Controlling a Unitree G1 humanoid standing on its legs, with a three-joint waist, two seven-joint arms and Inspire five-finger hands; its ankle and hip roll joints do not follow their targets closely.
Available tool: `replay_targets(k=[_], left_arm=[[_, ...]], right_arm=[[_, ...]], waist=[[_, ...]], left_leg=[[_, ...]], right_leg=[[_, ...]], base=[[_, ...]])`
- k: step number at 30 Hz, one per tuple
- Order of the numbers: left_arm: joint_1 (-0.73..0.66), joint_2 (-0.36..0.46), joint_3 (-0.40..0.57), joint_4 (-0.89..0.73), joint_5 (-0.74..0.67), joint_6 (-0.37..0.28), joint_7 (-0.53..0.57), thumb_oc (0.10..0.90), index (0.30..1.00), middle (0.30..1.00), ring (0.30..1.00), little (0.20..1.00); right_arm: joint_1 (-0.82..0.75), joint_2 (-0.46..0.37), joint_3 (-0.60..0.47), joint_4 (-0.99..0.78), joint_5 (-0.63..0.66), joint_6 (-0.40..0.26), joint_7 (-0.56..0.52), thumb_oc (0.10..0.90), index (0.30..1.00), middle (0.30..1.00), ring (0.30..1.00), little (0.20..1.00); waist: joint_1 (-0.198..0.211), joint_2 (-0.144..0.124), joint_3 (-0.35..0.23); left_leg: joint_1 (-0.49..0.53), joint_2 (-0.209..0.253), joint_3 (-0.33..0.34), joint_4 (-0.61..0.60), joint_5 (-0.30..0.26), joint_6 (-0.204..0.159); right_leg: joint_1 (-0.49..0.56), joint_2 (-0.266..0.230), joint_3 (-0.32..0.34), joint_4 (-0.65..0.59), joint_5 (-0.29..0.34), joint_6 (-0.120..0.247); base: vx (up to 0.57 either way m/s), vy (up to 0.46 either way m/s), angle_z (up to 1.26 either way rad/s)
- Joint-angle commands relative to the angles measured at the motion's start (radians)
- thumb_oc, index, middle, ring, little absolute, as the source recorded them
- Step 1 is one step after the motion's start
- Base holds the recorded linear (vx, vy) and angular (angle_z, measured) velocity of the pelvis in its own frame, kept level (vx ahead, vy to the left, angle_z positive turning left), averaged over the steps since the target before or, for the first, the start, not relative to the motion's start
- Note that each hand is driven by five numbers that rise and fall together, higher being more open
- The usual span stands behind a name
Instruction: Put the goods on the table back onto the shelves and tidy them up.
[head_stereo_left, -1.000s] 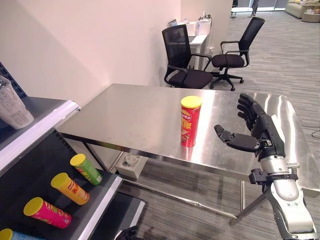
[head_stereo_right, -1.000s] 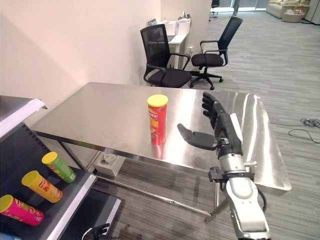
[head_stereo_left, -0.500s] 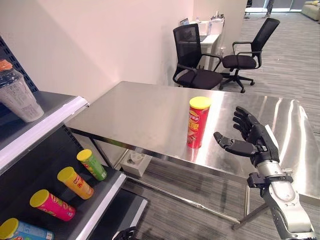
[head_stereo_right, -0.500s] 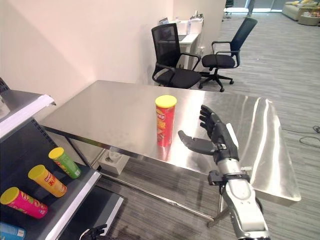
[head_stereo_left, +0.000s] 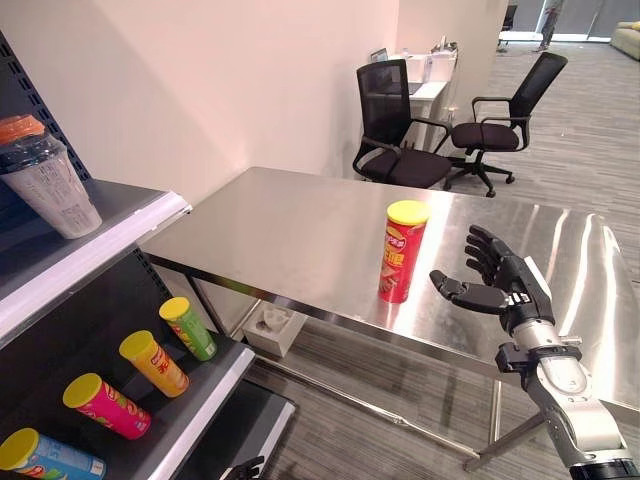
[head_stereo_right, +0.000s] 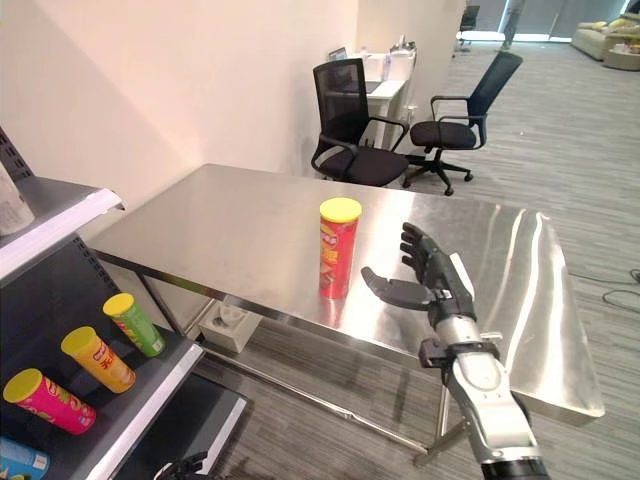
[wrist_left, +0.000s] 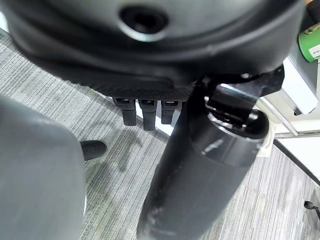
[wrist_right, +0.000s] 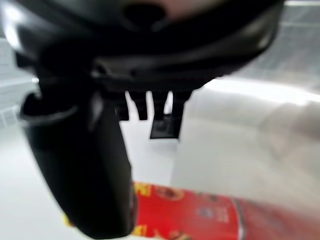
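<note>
Red can: upright red can (head_stereo_left: 402, 251) with a yellow lid, standing on the steel counter (head_stereo_left: 290, 235) near its front edge, untouched.
Right hand: our right hand (head_stereo_left: 497, 287) hovers at the can's 3 o'clock, near but apart, fingers spread and released, thumb pointing at the can.
Left hand: our left hand (wrist_left: 145, 112) hangs low over the floor, fingers straight, grasping nothing.
Shelf: the lower shelf (head_stereo_left: 196, 413) at our 8 o'clock already carries a green can (head_stereo_left: 187, 327), a yellow can (head_stereo_left: 152, 362) and a pink can (head_stereo_left: 105, 406), all standing upright.
Step in hand: we judge this the reach for the red can.
Doing it well: we should wrap at mid-height, thumb opposite fingers, and close gently so the tall can is not tipped.
</note>
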Motion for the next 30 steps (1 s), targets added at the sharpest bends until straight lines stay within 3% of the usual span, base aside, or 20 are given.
replay_targets(k=[1, 12, 30], left_arm=[[-0.001, 0.035, 0.016, -0.026, 0.003, -0.008, -0.011, 0.8, 0.9, 0.9, 0.9, 0.9], [0.006, 0.036, 0.018, -0.031, -0.003, -0.006, -0.008, 0.8, 0.9, 0.9, 0.9, 0.9], [0.049, 0.033, 0.025, -0.044, -0.019, -0.005, -0.01, 0.8, 0.9, 0.9, 0.9, 0.9]], right_arm=[[-0.208, -0.02, -0.025, -0.062, 0.043, -0.098, 0.001, 0.8, 0.9, 0.9, 0.9, 0.9], [-0.253, -0.031, 0.008, -0.07, 0.047, -0.109, -0.016, 0.8, 0.9, 0.9, 0.9, 0.9], [-0.397, -0.098, 0.125, 0.131, 0.119, -0.102, -0.018, 0.8, 0.9, 0.9, 0.9, 0.9]], waist=[[0.048, -0.017, -0.014], [0.056, -0.019, -0.02], [0.092, -0.02, -0.033]], left_leg=[[0.059, 0.035, 0.033, 0.008, -0.103, -0.028], [0.058, 0.041, 0.03, 0.008, -0.104, -0.032], [0.05, 0.043, 0.025, 0.008, -0.103, -0.041]], right_leg=[[-0.045, -0.061, 0.071, -0.021, 0.204, 0.056], [-0.034, -0.057, 0.07, -0.043, 0.207, 0.054], [-0.025, -0.058, 0.059, -0.06, 0.216, 0.056]], base=[[0.0, -0.025, 0.03], [0.0, -0.003, 0.0], [0.0, 0.002, 0.02]])
